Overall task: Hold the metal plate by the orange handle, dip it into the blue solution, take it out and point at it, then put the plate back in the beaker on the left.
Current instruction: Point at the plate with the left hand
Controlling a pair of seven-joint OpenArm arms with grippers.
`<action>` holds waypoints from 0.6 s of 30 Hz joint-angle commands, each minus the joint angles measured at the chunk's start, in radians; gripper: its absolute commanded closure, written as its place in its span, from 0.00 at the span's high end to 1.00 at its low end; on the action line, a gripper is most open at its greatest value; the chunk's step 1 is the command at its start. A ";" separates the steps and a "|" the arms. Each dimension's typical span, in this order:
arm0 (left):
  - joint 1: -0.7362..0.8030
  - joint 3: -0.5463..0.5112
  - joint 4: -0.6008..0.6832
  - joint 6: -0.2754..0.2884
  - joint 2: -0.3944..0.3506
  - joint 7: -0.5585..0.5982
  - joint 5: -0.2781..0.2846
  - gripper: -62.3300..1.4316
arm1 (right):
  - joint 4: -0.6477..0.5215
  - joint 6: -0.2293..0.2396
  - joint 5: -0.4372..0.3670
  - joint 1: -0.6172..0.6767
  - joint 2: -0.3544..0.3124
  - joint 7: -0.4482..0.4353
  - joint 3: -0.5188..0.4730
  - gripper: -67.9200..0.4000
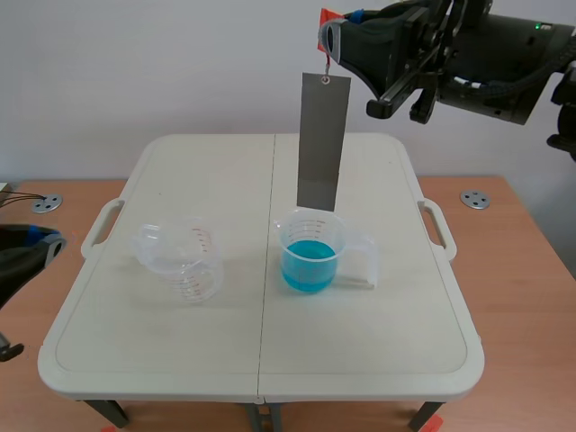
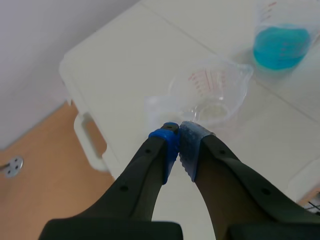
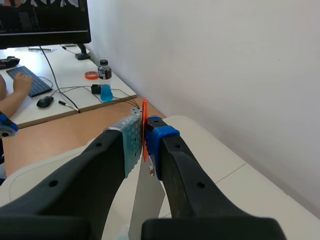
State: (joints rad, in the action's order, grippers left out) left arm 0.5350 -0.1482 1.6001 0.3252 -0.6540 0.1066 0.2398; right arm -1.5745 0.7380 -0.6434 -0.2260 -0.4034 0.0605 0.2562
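A long grey metal plate (image 1: 322,141) hangs upright from a small orange handle (image 1: 326,22), and my right gripper (image 1: 333,40), raised high at the back right, is shut on that handle (image 3: 144,129). The plate's lower end is just above the beaker of blue solution (image 1: 310,251), not in the liquid. The plate (image 3: 145,202) drops away below the fingers in the right wrist view. An empty clear beaker (image 1: 178,257) stands upright at the left. My left gripper (image 2: 178,131) is shut on nothing, low at the table's left edge, short of the empty beaker (image 2: 212,91).
The white folding table (image 1: 261,360) has side handles (image 1: 101,227). Wooden desk surrounds it, with round metal fittings (image 1: 474,199). In the right wrist view a person's hand (image 3: 21,85) rests on a keyboard at a far desk with a bottle (image 3: 104,80).
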 commanded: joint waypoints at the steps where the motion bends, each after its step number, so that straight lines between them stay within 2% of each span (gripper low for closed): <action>1: 0.050 -0.020 0.007 -0.002 0.005 0.024 0.008 0.09 | 0.013 0.008 -0.008 -0.018 0.000 -0.019 -0.006 0.03; 3: 0.127 -0.057 0.006 -0.006 0.006 0.040 0.008 0.09 | 0.028 0.008 -0.008 -0.018 0.002 -0.019 -0.006 0.03; 7: 0.264 -0.085 0.005 -0.052 0.008 0.044 0.008 0.09 | 0.051 0.008 0.022 -0.018 0.022 -0.021 -0.006 0.03; 18: 0.498 -0.086 0.000 -0.054 0.011 0.048 0.012 0.09 | 0.116 0.008 0.080 -0.018 0.074 -0.022 0.007 0.03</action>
State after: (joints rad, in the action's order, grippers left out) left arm 1.0328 -0.2378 1.5967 0.2695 -0.6487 0.1364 0.2409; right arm -1.4582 0.7380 -0.5491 -0.2260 -0.3317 0.0582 0.2638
